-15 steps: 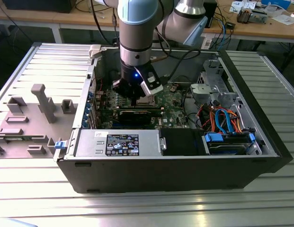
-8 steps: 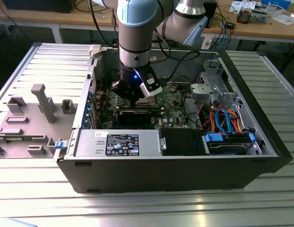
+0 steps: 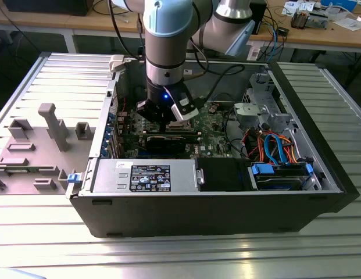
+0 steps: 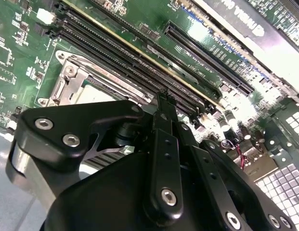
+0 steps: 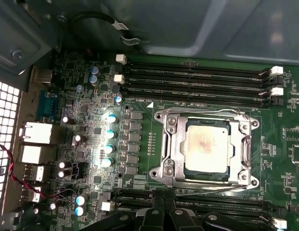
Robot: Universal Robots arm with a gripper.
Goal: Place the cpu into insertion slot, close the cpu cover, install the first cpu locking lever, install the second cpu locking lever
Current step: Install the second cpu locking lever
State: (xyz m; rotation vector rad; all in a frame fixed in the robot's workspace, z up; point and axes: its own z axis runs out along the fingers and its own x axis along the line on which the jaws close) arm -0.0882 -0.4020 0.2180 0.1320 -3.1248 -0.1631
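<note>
The case (image 3: 215, 203) is laid on its side on the table (image 3: 52, 75) with its lid off, so the inside can be reached from above. The arm is let down into the case toward the exterior view's left, over the green board (image 5: 139, 159).

On the board, in the first wrist view, the cover (image 5: 171, 144) is seen folded flat. It is likely laid that way so that the cpu (image 5: 207, 143) is pressed down and kept from moving. The cpu is seen through the cover's window, lying flat and square in the slot, which is hidden under it. A thin wire lever (image 5: 207, 186) is seen along the cover's edge on the gripper's side.

The gripper (image 5: 161, 204) is held low over the long memory slots (image 5: 197, 77), just beside that edge of the cover. Its fingers are seen pressed together, and nothing is seen between them. Whether the lever is touched cannot be told.
</note>
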